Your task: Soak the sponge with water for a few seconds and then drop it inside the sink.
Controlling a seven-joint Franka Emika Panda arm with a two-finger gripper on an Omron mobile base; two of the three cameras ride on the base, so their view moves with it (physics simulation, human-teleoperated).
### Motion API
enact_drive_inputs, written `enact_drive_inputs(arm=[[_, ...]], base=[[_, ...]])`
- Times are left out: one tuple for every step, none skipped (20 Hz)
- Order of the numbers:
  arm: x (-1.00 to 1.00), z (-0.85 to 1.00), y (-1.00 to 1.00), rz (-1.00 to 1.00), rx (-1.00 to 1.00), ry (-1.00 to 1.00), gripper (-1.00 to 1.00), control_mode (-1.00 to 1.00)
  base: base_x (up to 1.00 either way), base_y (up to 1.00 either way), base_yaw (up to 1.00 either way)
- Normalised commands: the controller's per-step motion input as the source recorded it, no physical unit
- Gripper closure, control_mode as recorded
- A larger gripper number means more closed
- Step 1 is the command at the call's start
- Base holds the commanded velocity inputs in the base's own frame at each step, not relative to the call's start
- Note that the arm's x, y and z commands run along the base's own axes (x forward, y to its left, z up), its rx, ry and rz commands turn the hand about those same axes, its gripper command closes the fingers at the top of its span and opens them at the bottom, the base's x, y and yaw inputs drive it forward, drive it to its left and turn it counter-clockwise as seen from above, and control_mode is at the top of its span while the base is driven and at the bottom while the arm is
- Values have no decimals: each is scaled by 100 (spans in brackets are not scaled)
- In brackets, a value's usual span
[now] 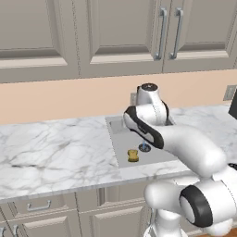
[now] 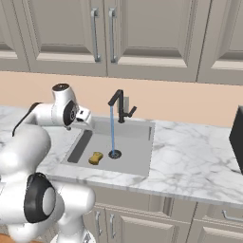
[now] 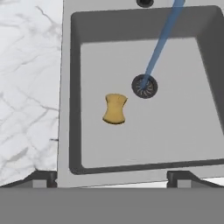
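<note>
sponge (image 3: 115, 109) already sits on the sink (image 3: 65, 87) floor beside the water (image 3: 159, 43), gripper (image 3: 111, 177) jaws spread wide, so the only risk is the faucet (image 2: 120, 105) running on

The sink (image 3: 74, 131) floor is mostly bare. Only the sponge (image 3: 115, 109) lies on it, just beside the drain (image 3: 144, 86), and the water (image 3: 159, 46) falls slanted onto that drain. At the back rim the black faucet (image 2: 119, 105) stands in the way. The marble table (image 2: 190, 156) on both sides is free.
</note>
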Motion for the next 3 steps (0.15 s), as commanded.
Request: enact_drive_inputs(arm=[[-61, 39, 6, 5, 0, -2, -100, -100], [-57, 39, 7, 5, 0, -1, -100, -100], [-56, 39, 5, 5, 0, -1, -100, -100]], base=[[0, 0, 0], [0, 0, 0], [0, 0, 0]])
